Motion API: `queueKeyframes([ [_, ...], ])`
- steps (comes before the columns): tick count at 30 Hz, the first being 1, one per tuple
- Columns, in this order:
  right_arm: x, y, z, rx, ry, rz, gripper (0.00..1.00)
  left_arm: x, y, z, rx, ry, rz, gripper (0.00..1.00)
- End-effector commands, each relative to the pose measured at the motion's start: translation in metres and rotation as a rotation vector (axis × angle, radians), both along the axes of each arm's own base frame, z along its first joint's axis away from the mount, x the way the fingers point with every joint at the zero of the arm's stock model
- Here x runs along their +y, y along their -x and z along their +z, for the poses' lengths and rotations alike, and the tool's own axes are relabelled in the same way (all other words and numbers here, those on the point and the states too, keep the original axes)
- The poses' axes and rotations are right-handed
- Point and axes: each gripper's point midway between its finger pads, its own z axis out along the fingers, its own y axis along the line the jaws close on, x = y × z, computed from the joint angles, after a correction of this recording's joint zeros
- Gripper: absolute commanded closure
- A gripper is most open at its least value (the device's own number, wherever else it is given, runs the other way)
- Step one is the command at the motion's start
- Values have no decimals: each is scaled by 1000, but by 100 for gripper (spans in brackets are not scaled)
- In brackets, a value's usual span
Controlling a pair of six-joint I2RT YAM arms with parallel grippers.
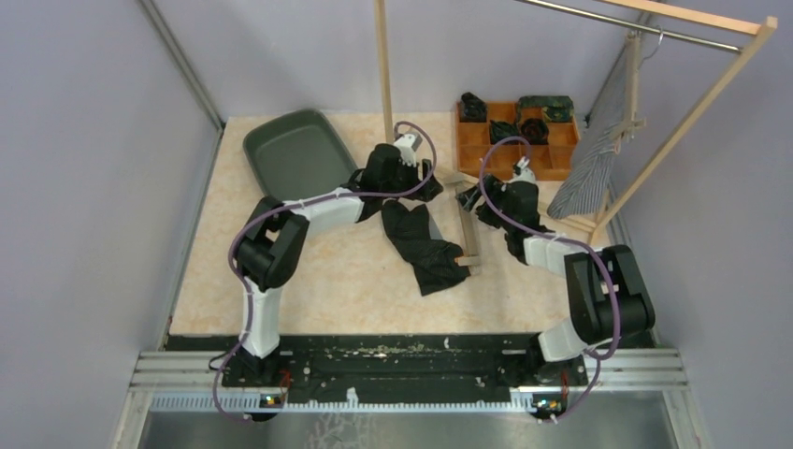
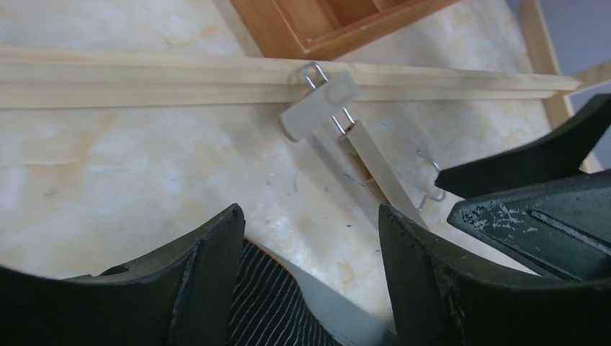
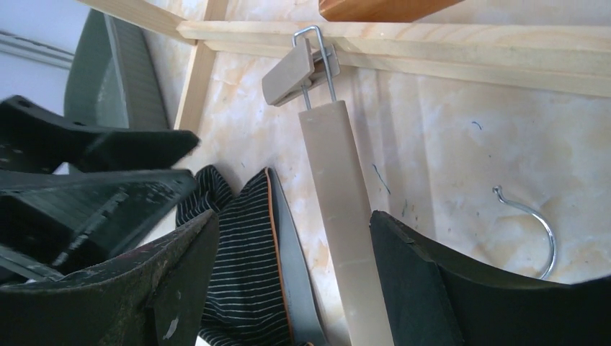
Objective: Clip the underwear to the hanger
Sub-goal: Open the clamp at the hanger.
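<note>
My left gripper [image 2: 310,223] is spread wide, with the underwear [image 2: 270,303] lying loose on the table below its fingers and nothing pinched. My right gripper [image 3: 294,223] is spread too. It straddles the hanger [image 3: 346,216] without squeezing it, and I see a clear gap on the side toward my left arm. The hanger lies flat on the table [image 1: 327,281], its wire hook [image 3: 529,223] off to one side. One clip [image 3: 295,72] sits at the far end of the bar, resting against the rack's base rail [image 2: 144,76]. The underwear lies in a heap just beside the bar, on my left side of it, and from above it runs back toward me. I judge it light, soft and limp: it will sag and bunch wherever I lift it, and thin cloth can slip out of a shallow pinch. The best hold looks to be the grey waistband edge, where the elastic is thicker and gives my fingers something firm to bite. A hold close to one corner would leave a short free edge to feed into the clip. The hanger is stiff but light, so it will likely skate on this smooth top unless my right gripper pins it. The clip is sprung and needs a firm squeeze to open.
</note>
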Motion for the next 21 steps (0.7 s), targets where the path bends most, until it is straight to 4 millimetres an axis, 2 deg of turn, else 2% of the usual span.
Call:
queueKeyframes([
  [1, 2, -26, 41, -141, -41, 7, 24, -25, 9, 3, 49, 171, -134, 26],
  [5, -2, -33, 36, -147, -69, 35, 25, -25, 10, -3, 63, 180, -136, 27],
  [11, -4, -37, 18, -121, -43, 55, 27, -19, 12, -13, 97, 170, -120, 27],
  [16, -20, -35, 15, -99, 14, -20, 27, -20, 27, -24, 157, 192, -107, 27],
  [21, -25, -38, 16, -77, 39, -39, 26, -32, 46, -34, 173, 177, -74, 27],
])
